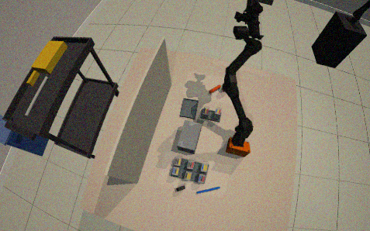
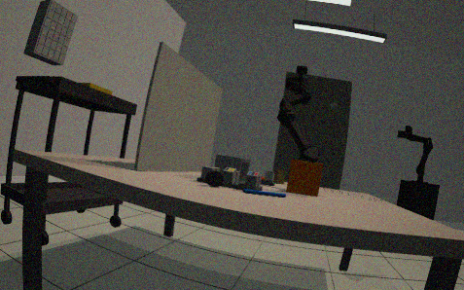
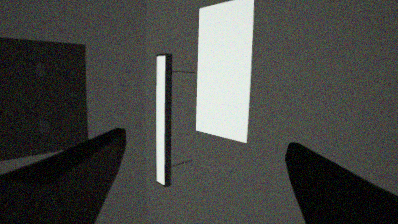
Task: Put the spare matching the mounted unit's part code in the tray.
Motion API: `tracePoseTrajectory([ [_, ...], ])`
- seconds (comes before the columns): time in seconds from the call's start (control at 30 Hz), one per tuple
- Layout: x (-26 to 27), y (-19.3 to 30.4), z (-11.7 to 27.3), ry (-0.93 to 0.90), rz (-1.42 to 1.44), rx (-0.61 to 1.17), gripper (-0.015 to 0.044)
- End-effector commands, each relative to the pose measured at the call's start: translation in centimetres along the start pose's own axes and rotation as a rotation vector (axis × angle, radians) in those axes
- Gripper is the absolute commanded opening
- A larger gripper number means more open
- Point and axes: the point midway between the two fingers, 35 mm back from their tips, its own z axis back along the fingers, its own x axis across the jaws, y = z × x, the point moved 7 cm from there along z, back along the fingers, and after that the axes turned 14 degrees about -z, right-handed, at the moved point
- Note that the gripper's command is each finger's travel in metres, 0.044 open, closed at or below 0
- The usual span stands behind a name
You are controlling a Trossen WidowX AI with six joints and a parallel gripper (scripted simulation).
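My gripper (image 3: 207,144) is open and empty, raised high above the table and facing the wall and ceiling lamps. Several small units with coloured labels (image 1: 190,165) (image 2: 252,181) stand in two rows in front of the grey box; their codes are too small to read. A dark grey tray (image 1: 189,108) lies behind the box in the top view and looks empty. Beside it is a small dark holder (image 1: 211,115) with two label-bearing units. I cannot tell for certain which unit is the mounted one; no printed back shows.
The grey box (image 1: 189,136) (image 2: 232,162) stands between tray and spares. A tall panel (image 1: 144,116) (image 2: 179,107) rises at the left. A blue pen (image 1: 209,190) (image 2: 265,193), a small black object (image 1: 180,188) (image 2: 213,178) and an orange-red object (image 1: 215,89) lie around.
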Motion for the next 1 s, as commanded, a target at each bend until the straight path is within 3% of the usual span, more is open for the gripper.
tracePoseTrajectory([
  [0.0,0.0,0.0,0.0,0.000,0.000,0.000,0.0426],
  [0.37,-0.7,1.8,0.6,0.004,-0.114,0.049,0.0440],
  [0.67,-0.1,10.1,2.4,0.071,-0.449,0.316,0.0440],
  [0.97,5.4,16.4,5.0,0.056,-0.795,0.595,0.0440],
])
